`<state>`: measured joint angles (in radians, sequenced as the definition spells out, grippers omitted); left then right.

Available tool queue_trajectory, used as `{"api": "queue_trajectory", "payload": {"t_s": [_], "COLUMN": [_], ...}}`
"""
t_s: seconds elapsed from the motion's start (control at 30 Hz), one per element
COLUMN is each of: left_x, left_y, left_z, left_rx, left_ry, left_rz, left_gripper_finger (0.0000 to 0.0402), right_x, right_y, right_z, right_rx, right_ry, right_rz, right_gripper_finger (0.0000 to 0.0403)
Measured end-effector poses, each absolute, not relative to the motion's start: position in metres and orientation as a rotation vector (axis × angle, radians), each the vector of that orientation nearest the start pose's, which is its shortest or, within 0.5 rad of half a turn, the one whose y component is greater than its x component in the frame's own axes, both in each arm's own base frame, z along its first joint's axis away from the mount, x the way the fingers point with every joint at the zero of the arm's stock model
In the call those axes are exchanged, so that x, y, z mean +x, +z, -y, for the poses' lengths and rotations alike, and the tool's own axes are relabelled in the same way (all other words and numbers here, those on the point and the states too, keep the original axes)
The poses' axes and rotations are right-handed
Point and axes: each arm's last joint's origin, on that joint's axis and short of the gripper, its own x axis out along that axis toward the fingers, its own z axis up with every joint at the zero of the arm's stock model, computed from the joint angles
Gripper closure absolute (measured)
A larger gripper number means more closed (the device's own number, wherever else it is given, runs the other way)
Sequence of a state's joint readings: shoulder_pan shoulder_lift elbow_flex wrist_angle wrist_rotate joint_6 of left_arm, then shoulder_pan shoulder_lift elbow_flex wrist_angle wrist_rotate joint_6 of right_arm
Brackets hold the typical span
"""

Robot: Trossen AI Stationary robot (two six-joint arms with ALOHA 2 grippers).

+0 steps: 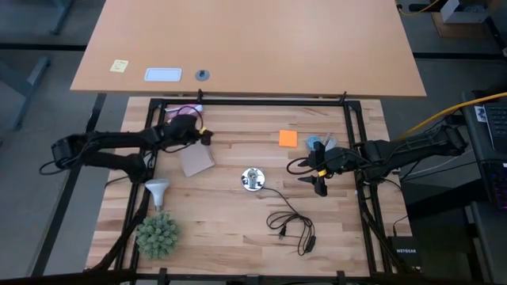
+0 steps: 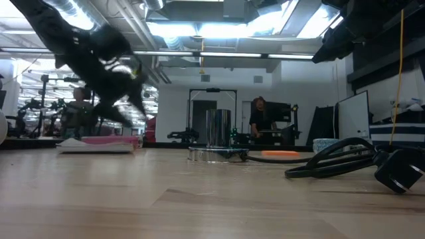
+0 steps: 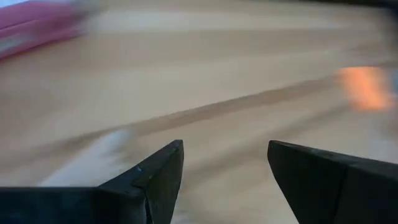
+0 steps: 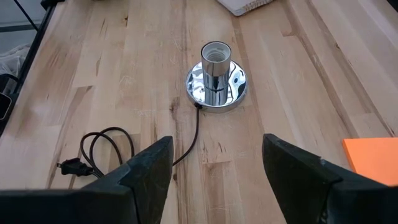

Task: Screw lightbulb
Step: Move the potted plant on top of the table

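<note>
Lightbulb, frosted white globe with silvery screw end (image 1: 157, 190), lies on its side on the wooden surface (image 1: 238, 229), well left of the chrome socket disc with white collar (image 1: 253, 179), just above the spiky green ball plant (image 1: 158, 235). Left pincer (image 1: 207, 136) hangs up-left of the socket, fingers wide, empty. Right pincer (image 1: 318, 184) sits right of the socket, wide, empty. Black cord (image 1: 290, 223) trails from the socket; orange square (image 1: 287, 138) lies up-right of it.

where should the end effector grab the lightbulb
Grip the lightbulb across its round white globe, coming straight down. It lies on its side near the green plant, narrow screw end toward the plant, and that end must stay free for the socket.
</note>
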<state>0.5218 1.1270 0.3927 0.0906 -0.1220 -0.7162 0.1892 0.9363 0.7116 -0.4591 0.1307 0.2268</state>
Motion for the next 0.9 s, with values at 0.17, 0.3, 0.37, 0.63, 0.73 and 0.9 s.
{"api": "queue_trajectory", "payload": {"t_s": [0.17, 0.3, 0.37, 0.63, 0.73, 0.9], "left_x": [0.179, 0.171, 0.167, 0.149, 0.142, 0.136], "left_y": [0.196, 0.217, 0.227, 0.256, 0.261, 0.260], "left_z": [-0.095, -0.080, -0.071, -0.040, -0.032, -0.022], "left_rx": [-0.689, -0.728, -0.751, -0.787, -0.792, -0.849], "left_ry": [0.533, 0.372, 0.288, 0.063, 0.017, -0.013], "left_rz": [-0.263, -0.184, -0.143, -0.020, -0.005, -0.050], "left_gripper_finger": [0.0178, 0.0178, 0.0178, 0.0178, 0.0178, 0.0178], "right_x": [0.188, 0.187, 0.187, 0.187, 0.187, 0.187], "right_y": [0.259, 0.259, 0.259, 0.259, 0.259, 0.259], "right_z": [-0.032, -0.032, -0.032, -0.032, -0.032, -0.032], "right_rx": [0.109, 0.108, 0.108, 0.108, 0.109, 0.109], "right_ry": [-0.021, -0.021, -0.021, -0.021, -0.021, -0.022], "right_rz": [-0.679, -0.683, -0.683, -0.683, -0.683, -0.683], "right_gripper_finger": [0.0157, 0.0157, 0.0157, 0.0157, 0.0157, 0.0157]}}
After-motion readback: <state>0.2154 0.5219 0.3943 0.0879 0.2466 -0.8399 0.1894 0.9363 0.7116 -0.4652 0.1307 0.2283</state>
